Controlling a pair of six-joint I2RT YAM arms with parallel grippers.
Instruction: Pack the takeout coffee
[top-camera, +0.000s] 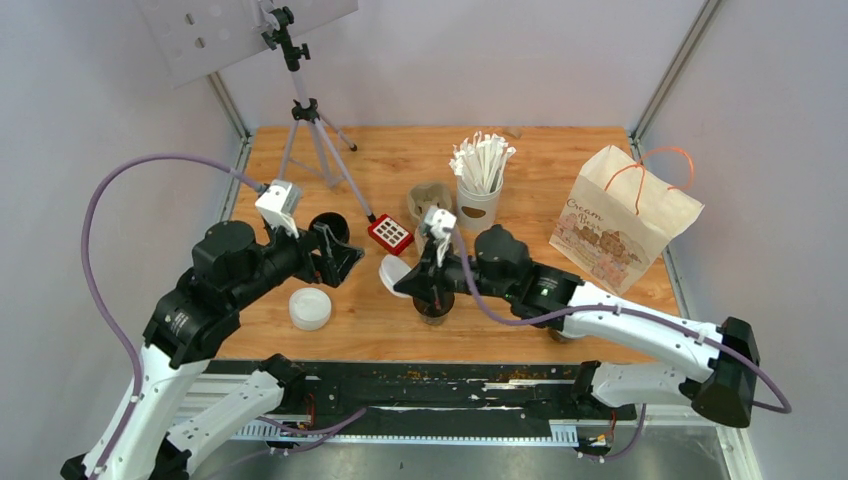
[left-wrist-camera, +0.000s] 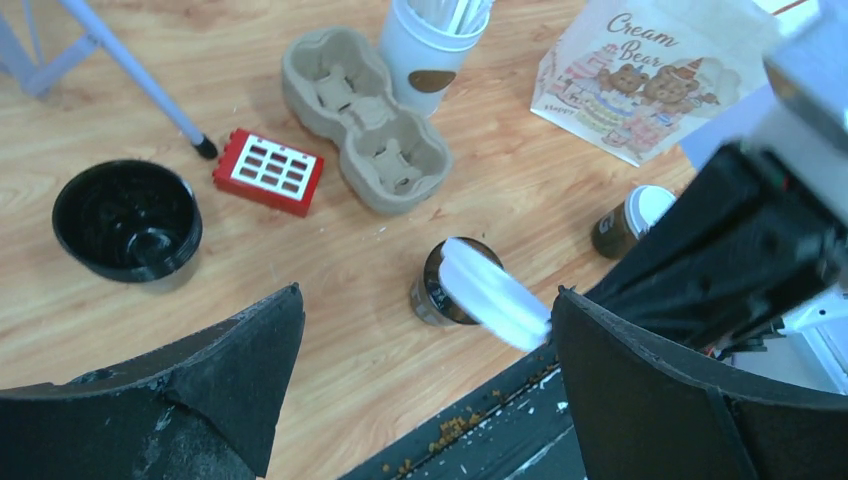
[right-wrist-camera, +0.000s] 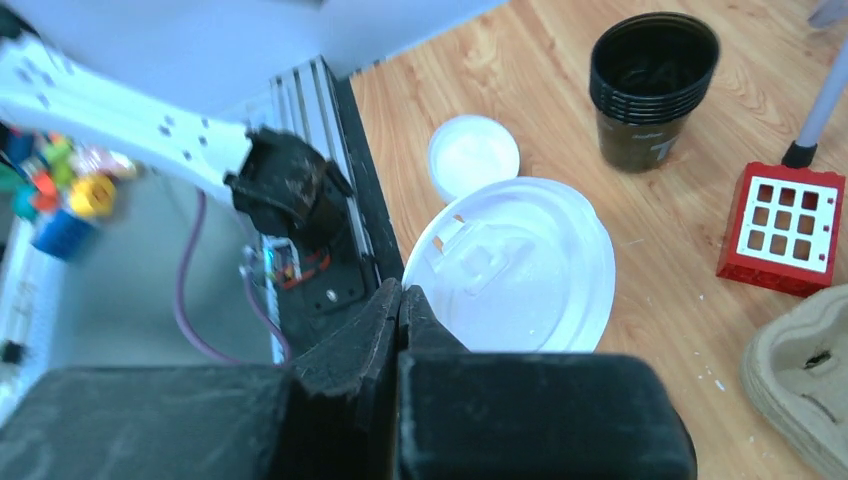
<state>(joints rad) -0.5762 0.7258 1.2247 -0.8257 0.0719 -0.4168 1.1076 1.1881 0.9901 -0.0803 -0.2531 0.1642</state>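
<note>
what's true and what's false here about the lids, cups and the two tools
1. The right tool is shut on a white lid. True.
2. The cup tray already holds a coffee. False: both of its wells are empty.
3. The left tool is open and holds nothing. True.
4. The red block sits in the cup tray. False: it lies on the table beside the tray.
5. The black cups stand upright with the mouth facing up. True.
</note>
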